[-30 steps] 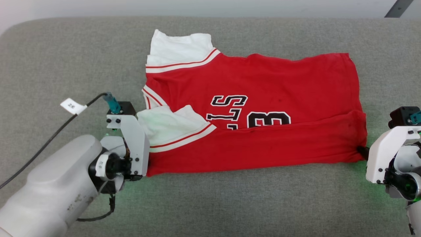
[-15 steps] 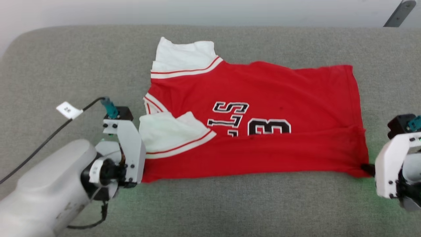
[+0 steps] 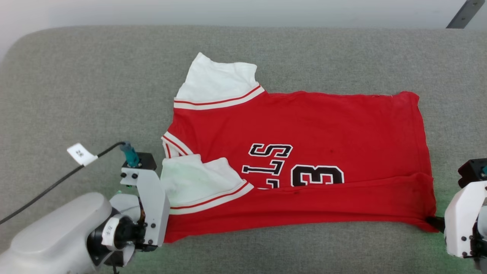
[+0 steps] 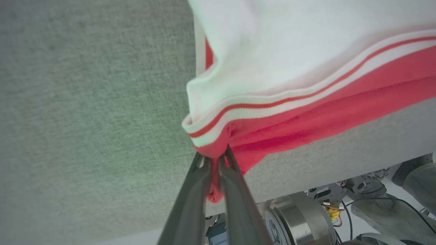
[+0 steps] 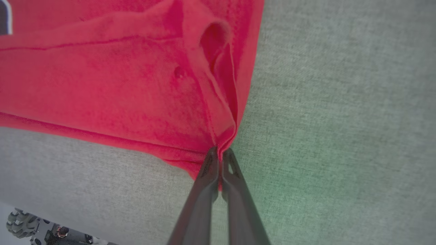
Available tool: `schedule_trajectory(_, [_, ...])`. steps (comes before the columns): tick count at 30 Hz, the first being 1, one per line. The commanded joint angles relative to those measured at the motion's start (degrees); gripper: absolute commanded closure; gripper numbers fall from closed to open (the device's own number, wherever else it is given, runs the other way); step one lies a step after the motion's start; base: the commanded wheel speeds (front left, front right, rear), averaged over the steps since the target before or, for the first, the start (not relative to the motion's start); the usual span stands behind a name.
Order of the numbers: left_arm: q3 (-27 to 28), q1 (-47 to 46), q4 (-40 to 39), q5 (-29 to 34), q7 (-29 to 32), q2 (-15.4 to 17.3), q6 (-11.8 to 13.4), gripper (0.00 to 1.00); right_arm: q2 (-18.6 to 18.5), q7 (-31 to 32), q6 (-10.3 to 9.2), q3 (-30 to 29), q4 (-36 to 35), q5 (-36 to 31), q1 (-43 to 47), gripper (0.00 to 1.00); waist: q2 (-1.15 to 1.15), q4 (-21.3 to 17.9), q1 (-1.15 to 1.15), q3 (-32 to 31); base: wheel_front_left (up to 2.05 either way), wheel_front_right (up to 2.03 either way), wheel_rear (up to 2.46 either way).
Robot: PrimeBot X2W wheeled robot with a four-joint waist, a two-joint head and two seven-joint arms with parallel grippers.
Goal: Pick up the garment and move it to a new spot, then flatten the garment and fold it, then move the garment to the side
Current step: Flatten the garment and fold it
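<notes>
The shirt [image 3: 304,125] is red with white sleeves, red-and-white striped trim and black, white-edged lettering; the tabletop [image 3: 95,83] is plain grey.

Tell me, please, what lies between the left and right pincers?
The garment: its folded red edge runs from left pincer to right pincer, seen in the head view.

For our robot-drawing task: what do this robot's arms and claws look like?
Left arm: a rounded pale grey forearm, a white angular bracket, and a black cable carrying a white tag into a teal plug. Right arm: a matching white bracket. The left claw and right claw each have two long dark fingers.
</notes>
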Motion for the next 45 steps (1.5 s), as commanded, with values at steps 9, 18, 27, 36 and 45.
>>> schedule_trajectory(9, [-0.09,-1.19,1.34,1.46,0.01,0.43,-0.51,0.0,1.92,-2.04,-0.09,1.28,1.64,-2.76,-0.49,0.0,0.0,-0.73,0.0,0.61,0.0,0.0,0.0])
schedule_trajectory(18, [1.64,-10.02,-1.5,3.66,4.28,2.94,-1.33,0.0,2.42,-4.97,-0.09,-1.89,-1.49,-2.12,-2.29,0.0,0.0,-1.52,0.0,0.7,0.0,0.0,0.0])
schedule_trajectory(27, [6.91,-19.34,6.79,7.99,-5.66,-1.39,-7.7,0.0,6.97,-23.33,-0.08,-4.66,-9.23,-5.68,-5.91,0.0,0.0,-5.42,0.0,3.51,0.0,0.0,0.0])
schedule_trajectory(36, [8.23,-26.59,23.27,13.28,-16.59,-6.1,-16.28,0.0,8.76,-51.5,-0.09,-0.45,-11.34,-13.06,-9.41,0.0,0.0,-11.03,0.0,8.08,0.0,0.0,0.0])
schedule_trajectory(45, [7.7,-32.05,36.7,14.32,-17.22,-7.75,-23.34,0.0,11.49,-60.47,-0.09,0.76,-8.95,-15.35,-9.38,0.0,0.0,-15.49,0.0,12.71,0.0,0.0,0.0])
